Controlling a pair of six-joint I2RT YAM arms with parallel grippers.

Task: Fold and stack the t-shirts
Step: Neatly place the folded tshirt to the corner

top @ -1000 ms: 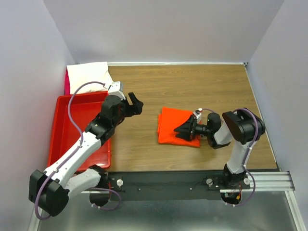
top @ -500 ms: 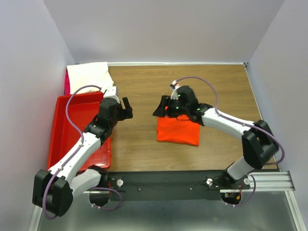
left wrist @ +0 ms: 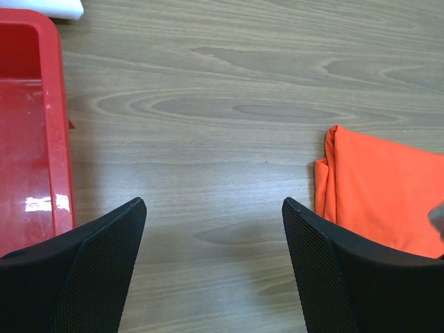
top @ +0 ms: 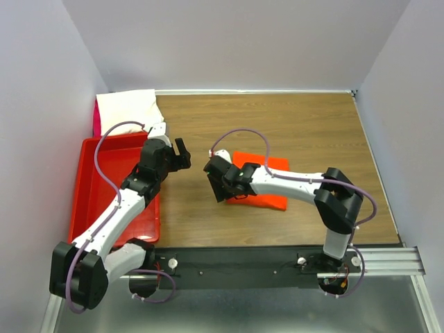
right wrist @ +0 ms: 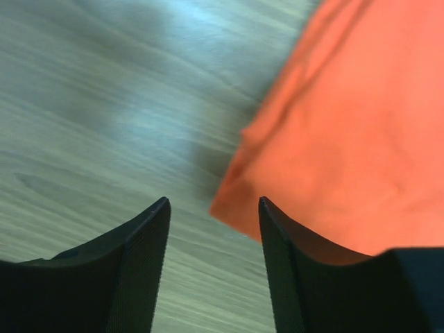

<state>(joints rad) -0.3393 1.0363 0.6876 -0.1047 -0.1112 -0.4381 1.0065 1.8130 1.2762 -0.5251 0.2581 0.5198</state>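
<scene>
At orange tee [right wrist: 347, 132] corner, our right gripper [right wrist: 212, 208] gapes empty; left gripper [left wrist: 214, 208] likewise. Soft, light, floppy cloth: we'd pinch folded edge, layers together.

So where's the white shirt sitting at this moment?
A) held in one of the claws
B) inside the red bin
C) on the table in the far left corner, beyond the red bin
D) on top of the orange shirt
C: the white t-shirt lies in the far left corner of the table, past the far end of the red bin, well apart from the orange-red t-shirt and with neither gripper on it.
</scene>
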